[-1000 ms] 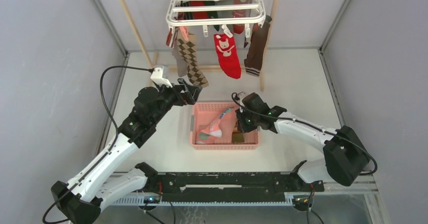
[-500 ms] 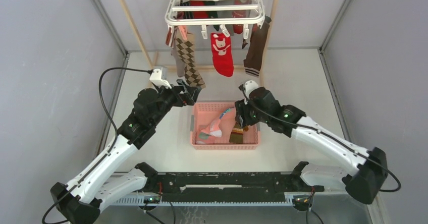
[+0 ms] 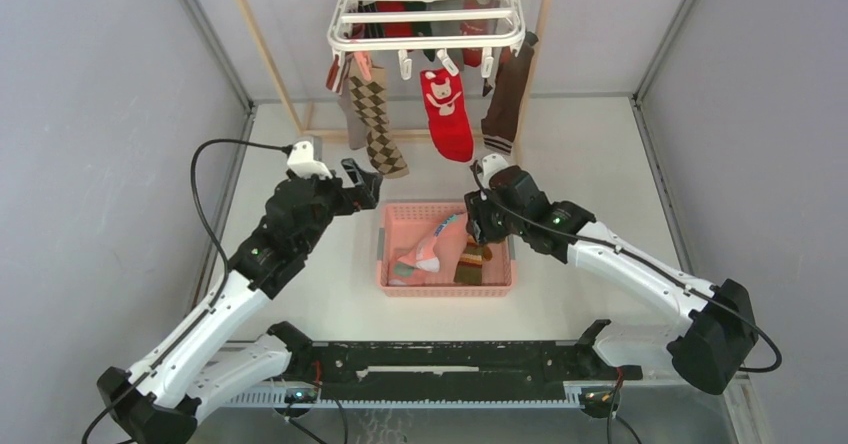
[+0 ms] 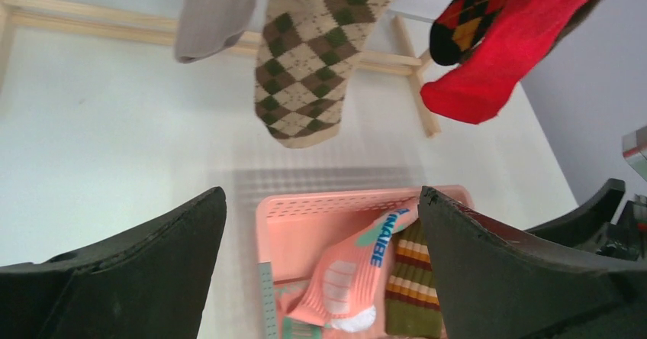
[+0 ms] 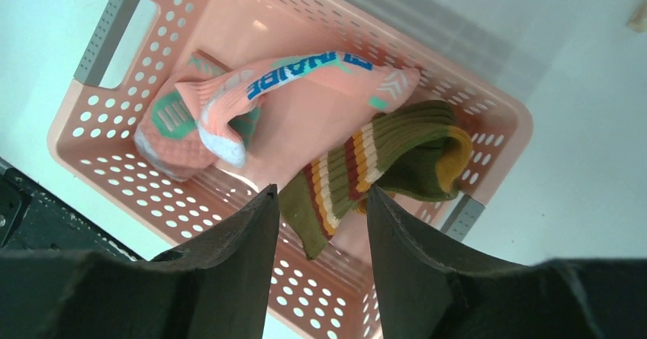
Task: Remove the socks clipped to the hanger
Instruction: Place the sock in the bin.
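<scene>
Between pulls: right jaws hang half-open, empty, over the basket [image 3: 440,290]; left jaws gape wide beside it; next, likely tug the argyle sock [image 4: 309,56] beyond it free.

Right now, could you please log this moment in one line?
left gripper: open, empty | right gripper: open over pink basket | inside: two pink socks, striped sock | hanger: socks clipped

Count for your record. You have one hanger [image 3: 430,16], upper centre. Five socks on it can be told apart: one grey sock [image 4: 214,11], one brown argyle sock [image 3: 378,116], one red sock [image 3: 449,116], one dark brown sock [image 3: 505,94] and one red-and-yellow argyle sock [image 4: 474,9]. Those behind overlap too much to count. One pink basket [image 3: 410,208], centre, holds three: two pink socks [image 3: 432,247] and one striped sock [image 3: 474,262]. Two grippers: left gripper [image 4: 320,192], right gripper [image 5: 322,190].
</scene>
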You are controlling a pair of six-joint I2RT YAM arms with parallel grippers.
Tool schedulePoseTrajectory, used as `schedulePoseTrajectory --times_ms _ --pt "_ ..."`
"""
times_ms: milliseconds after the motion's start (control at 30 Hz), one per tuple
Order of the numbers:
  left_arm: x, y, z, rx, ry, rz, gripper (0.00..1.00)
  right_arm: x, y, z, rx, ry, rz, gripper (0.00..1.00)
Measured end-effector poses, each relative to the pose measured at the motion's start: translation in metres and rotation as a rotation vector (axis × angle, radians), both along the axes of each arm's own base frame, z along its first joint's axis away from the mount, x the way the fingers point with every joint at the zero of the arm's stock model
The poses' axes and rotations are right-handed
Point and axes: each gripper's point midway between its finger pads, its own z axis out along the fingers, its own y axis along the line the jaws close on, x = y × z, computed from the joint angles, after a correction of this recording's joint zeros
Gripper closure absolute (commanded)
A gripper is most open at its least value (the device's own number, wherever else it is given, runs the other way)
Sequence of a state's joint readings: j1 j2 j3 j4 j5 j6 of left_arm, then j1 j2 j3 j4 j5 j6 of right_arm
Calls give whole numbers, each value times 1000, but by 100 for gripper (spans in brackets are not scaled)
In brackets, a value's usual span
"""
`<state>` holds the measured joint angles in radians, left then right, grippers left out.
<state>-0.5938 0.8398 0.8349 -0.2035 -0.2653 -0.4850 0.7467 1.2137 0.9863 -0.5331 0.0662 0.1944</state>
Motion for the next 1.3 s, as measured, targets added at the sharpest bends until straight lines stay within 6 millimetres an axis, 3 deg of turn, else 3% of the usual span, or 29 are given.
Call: schedulePoseTrajectory --times_ms 400,633,767,1067,1300 --pt "3 44 -8 39 24 179 0 -21 18 -27 76 33 105 46" --pt "15 73 -11 32 25 278 0 -27 30 -21 129 19 150 46" --pt "32 81 -11 26 14 307 0 -32 34 -18 146 16 167 46" --pt "74 87 -42 48 102 328 0 -40 37 -11 173 8 193 46" --pt "117 78 -29 17 77 302 0 -43 38 -6 186 -4 203 46"
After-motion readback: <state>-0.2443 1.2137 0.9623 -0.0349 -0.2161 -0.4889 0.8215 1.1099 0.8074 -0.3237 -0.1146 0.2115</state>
